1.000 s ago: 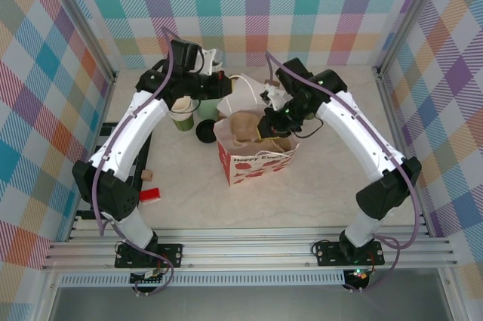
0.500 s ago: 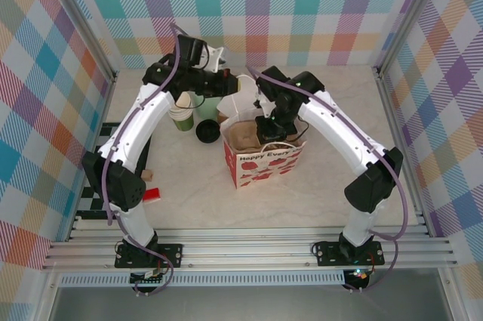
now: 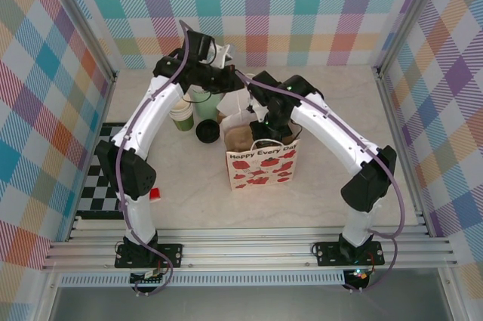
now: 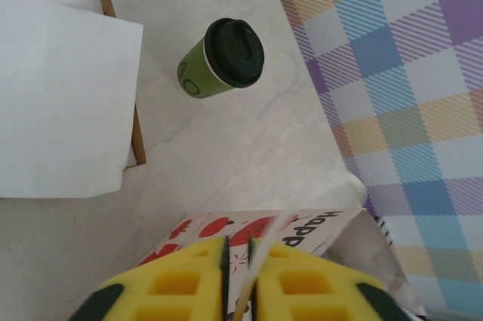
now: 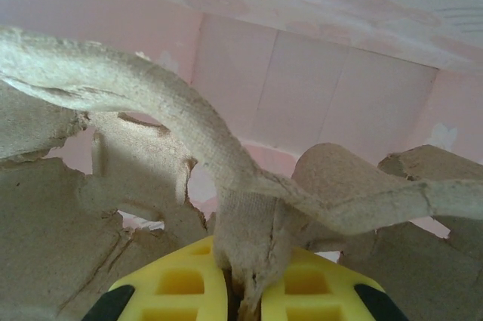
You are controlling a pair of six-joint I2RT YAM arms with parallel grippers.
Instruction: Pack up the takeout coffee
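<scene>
Readying the bag, by the look of it: left gripper [image 4: 238,249] pinched on a thin white strip at the paper bag [image 3: 260,168] mouth, takeout coffee [image 4: 223,57] upright on the table [image 4: 249,147] well clear of those fingertips, right gripper [image 5: 245,294] clamped on the pulp carrier [image 5: 151,102] inside the bag; next, freeing one gripper to fetch the cup.

Plaid cloth walls [image 3: 302,4] close me in on three sides: pastel checks in teal, pink, orange, purple and yellow (the same print shows close up from my left wrist). The desk [image 3: 355,94] is pale, marbled off-white and matte. Grey metal posts [image 3: 79,23] stand at the back corners. A black-and-white checkerboard mat [image 3: 94,194] lies at the desk's left edge. Aluminium rails [image 3: 249,249] run along the near edge. The light is even and the shadows soft.
</scene>
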